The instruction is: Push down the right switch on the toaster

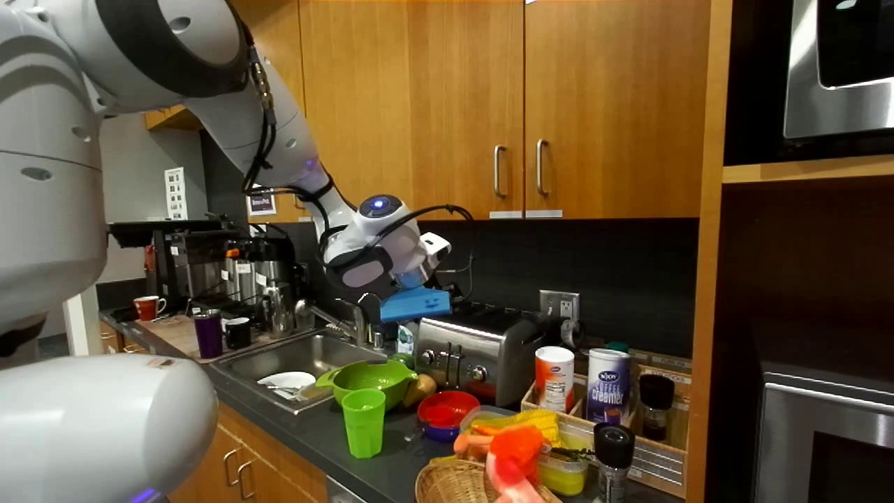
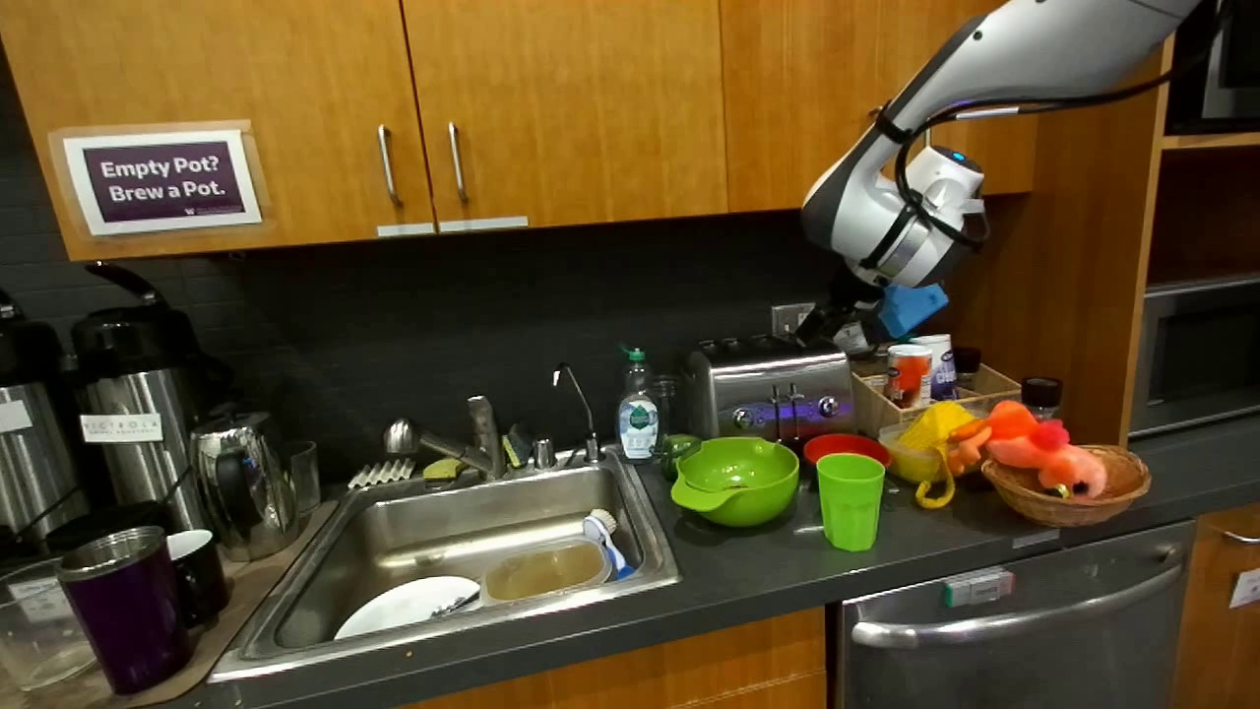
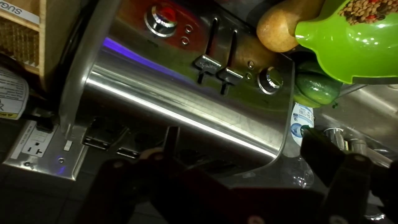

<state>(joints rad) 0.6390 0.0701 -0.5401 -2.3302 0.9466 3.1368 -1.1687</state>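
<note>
The shiny silver toaster (image 1: 464,349) stands against the back wall and shows in both exterior views (image 2: 728,389). The wrist view, upside down, shows its front (image 3: 174,90) with two levers between two knobs. The right switch (image 3: 207,63), seen from the toaster's front, is the left lever in this picture. Both levers sit near the upper ends of their slots. My gripper (image 3: 242,141) is open with nothing between its dark fingers. In an exterior view the gripper (image 2: 822,320) is over the toaster's top right; I cannot tell whether it touches. A blue block is fixed at the wrist.
A green bowl (image 2: 738,483), green cup (image 2: 850,502) and red bowl (image 2: 847,449) stand before the toaster. A soap bottle (image 2: 638,418) and the sink (image 2: 650,551) are left. A wooden box (image 1: 642,447) with creamer containers is right. Cabinets (image 1: 419,105) hang above.
</note>
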